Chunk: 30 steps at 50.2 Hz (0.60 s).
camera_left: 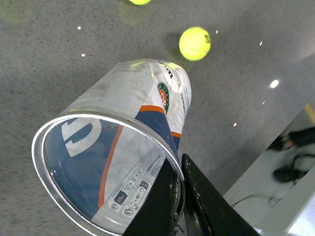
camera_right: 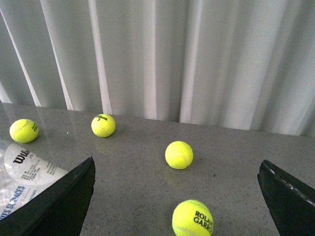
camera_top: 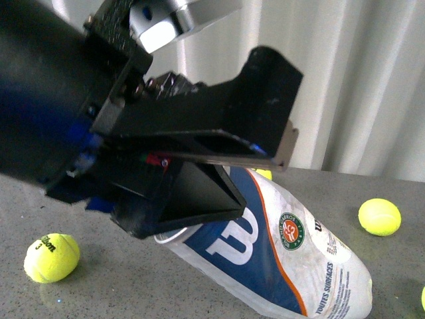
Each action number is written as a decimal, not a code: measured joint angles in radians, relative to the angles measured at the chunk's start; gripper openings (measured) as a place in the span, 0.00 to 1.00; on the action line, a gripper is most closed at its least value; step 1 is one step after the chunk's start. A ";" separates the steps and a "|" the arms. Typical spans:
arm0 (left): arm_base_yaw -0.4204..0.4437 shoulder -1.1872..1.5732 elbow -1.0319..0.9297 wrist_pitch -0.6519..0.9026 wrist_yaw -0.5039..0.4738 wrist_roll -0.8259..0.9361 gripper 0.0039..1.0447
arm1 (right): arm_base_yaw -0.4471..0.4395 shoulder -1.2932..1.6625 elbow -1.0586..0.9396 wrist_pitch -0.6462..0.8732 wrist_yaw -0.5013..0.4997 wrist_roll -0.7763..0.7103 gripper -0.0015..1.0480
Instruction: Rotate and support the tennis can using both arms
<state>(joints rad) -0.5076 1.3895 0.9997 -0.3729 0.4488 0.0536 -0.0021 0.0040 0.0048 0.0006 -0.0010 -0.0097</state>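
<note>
The tennis can (camera_top: 285, 256), a clear crinkled tube with a blue-and-white Wilson label and a round green-orange emblem, leans tilted over the grey table. My left gripper (camera_top: 199, 212) is shut on its silver rim; the big black arm fills the upper left of the front view. In the left wrist view the can's open mouth (camera_left: 106, 172) faces the camera and the left gripper (camera_left: 178, 196) pinches the rim wall between its fingers. My right gripper (camera_right: 177, 196) is open and empty, its fingers wide apart. A bit of the can's label (camera_right: 24, 172) shows beside one right finger.
Yellow tennis balls lie on the grey table: one at front left (camera_top: 52, 258), one at right (camera_top: 379, 216). The right wrist view shows several balls (camera_right: 178, 155) (camera_right: 193, 220) (camera_right: 103, 125) (camera_right: 23, 131). White curtains (camera_top: 358, 80) hang behind the table.
</note>
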 joint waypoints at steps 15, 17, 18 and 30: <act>-0.058 0.174 0.314 -0.323 -0.295 0.629 0.03 | 0.000 0.000 0.000 0.000 0.000 0.000 0.93; -0.069 0.207 0.366 -0.354 -0.318 0.703 0.03 | 0.000 0.000 0.000 0.000 0.000 0.000 0.93; -0.075 0.217 0.381 -0.359 -0.336 0.737 0.03 | 0.000 0.000 0.000 0.000 0.000 0.000 0.93; -0.130 0.283 0.418 -0.365 -0.523 1.068 0.03 | 0.000 0.000 0.000 0.000 0.000 0.000 0.93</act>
<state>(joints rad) -0.6380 1.6722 1.4178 -0.7380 -0.0742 1.1213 -0.0021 0.0040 0.0048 0.0006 -0.0010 -0.0097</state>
